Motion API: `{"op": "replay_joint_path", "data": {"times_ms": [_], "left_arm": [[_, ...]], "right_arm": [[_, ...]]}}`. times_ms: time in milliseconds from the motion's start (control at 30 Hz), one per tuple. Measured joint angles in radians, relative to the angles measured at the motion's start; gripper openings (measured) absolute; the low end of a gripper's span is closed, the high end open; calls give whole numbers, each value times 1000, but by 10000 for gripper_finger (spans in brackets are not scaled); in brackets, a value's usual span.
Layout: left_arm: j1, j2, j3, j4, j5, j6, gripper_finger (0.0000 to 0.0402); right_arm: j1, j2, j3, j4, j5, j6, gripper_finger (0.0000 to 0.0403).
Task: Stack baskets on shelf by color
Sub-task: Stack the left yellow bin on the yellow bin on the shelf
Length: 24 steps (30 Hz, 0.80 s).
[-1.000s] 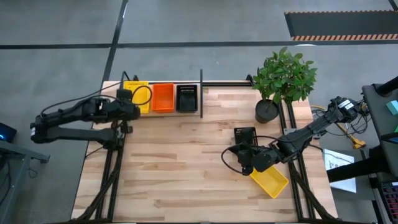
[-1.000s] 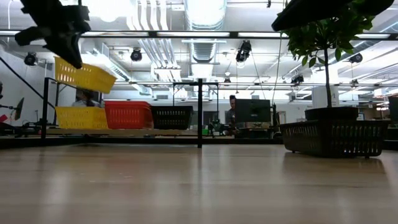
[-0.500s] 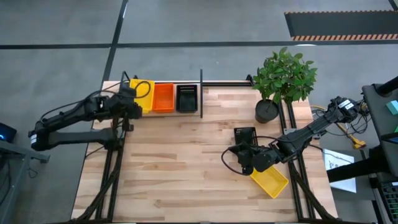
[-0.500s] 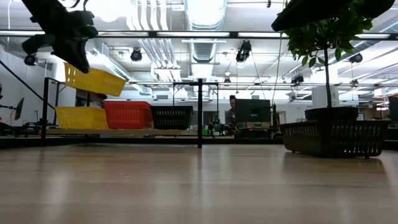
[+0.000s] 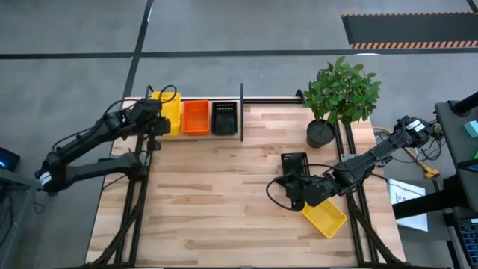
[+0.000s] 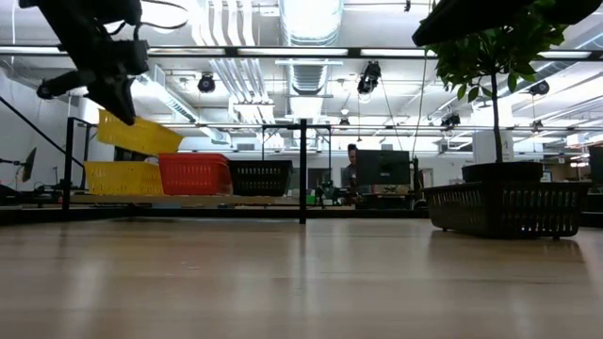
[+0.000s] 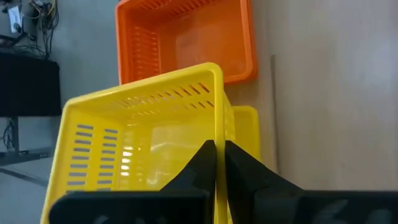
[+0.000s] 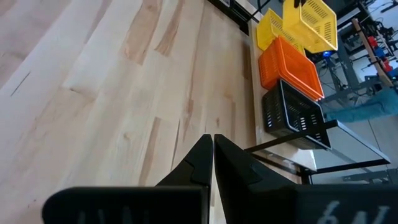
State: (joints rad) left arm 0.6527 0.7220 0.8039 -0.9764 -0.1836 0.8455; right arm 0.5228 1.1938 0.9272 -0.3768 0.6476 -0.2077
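Observation:
My left gripper (image 7: 219, 146) is shut on a yellow basket (image 6: 139, 135) that hangs tilted in the air above another yellow basket (image 6: 122, 177) standing on the shelf (image 5: 272, 100). Beside it on the shelf stand an orange basket (image 5: 196, 117) and a black basket (image 5: 224, 117), up against the black divider post (image 5: 241, 112). My right gripper (image 8: 212, 146) is shut and holds nothing. It stays well above the table's right part, beside a black basket (image 5: 295, 161) and a yellow basket (image 5: 323, 217) that lie on the tabletop. My left gripper pinches the held yellow basket by the rim of one side wall (image 7: 217, 134), one finger inside the basket and one outside. The fingers come from the table's left side, slanting down. The basket is lifted clear and tilted, its far end lower, just above the shelf's yellow basket.
A potted plant (image 5: 340, 93) in a black pot (image 5: 320, 133) stands at the far right. The shelf's part right of the divider post holds only rails. The wide wooden tabletop (image 5: 209, 194) lies bare in the middle and near left.
My left gripper has moved toward the far edge and down over the shelf, still shut on the yellow basket. The basket has sunk toward the shelf's yellow basket and stayed tilted. My right arm has kept still.

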Motion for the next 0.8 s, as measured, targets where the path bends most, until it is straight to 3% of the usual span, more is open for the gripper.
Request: {"op": "replay_joint_path", "data": {"times_ms": [467, 800], "left_arm": [[50, 139, -5, 26, 7, 54, 0], [50, 171, -9, 25, 6, 53, 1]], "right_arm": [[0, 0, 0, 2, 1, -2, 9], [0, 0, 0, 2, 2, 5, 9]]}}
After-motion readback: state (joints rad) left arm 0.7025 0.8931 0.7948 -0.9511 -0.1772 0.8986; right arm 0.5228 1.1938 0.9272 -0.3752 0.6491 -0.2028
